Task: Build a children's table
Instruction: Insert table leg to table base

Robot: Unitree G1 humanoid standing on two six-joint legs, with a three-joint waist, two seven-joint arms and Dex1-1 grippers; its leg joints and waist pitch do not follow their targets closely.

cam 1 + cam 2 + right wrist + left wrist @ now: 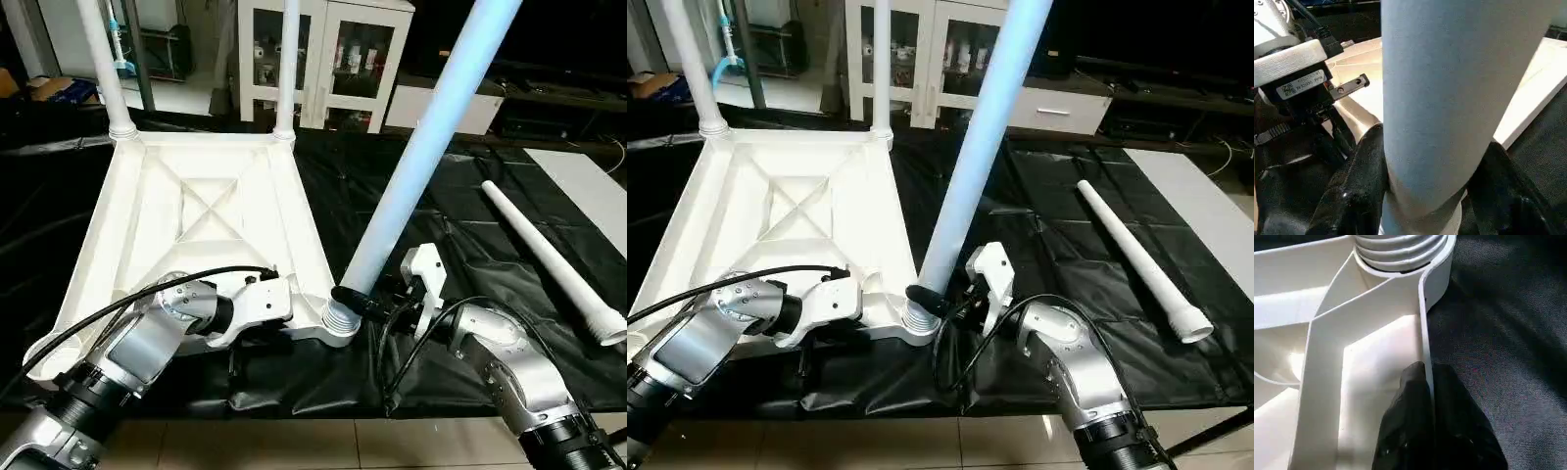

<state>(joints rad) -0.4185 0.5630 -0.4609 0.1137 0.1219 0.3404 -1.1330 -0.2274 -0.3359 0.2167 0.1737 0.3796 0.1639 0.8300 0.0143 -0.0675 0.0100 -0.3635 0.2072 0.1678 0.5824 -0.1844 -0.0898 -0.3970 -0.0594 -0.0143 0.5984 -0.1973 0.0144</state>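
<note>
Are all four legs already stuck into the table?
No, one long white tapered plastic leg lies loose on the black plastic sheet, apart from the white square plastic tabletop.

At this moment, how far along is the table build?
Done: two far legs stand upright in the corner sockets of the upside-down top. In hand: the right gripper holds a third leg, tilted, with its threaded end at the near socket, while the left gripper pinches the top's rim. Left: a fourth leg lies on the black sheet.

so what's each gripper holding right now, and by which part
Left gripper pinches the table top by its near edge wall. Right gripper clamps the tilted leg near its threaded bottom end, at the corner socket.
</note>
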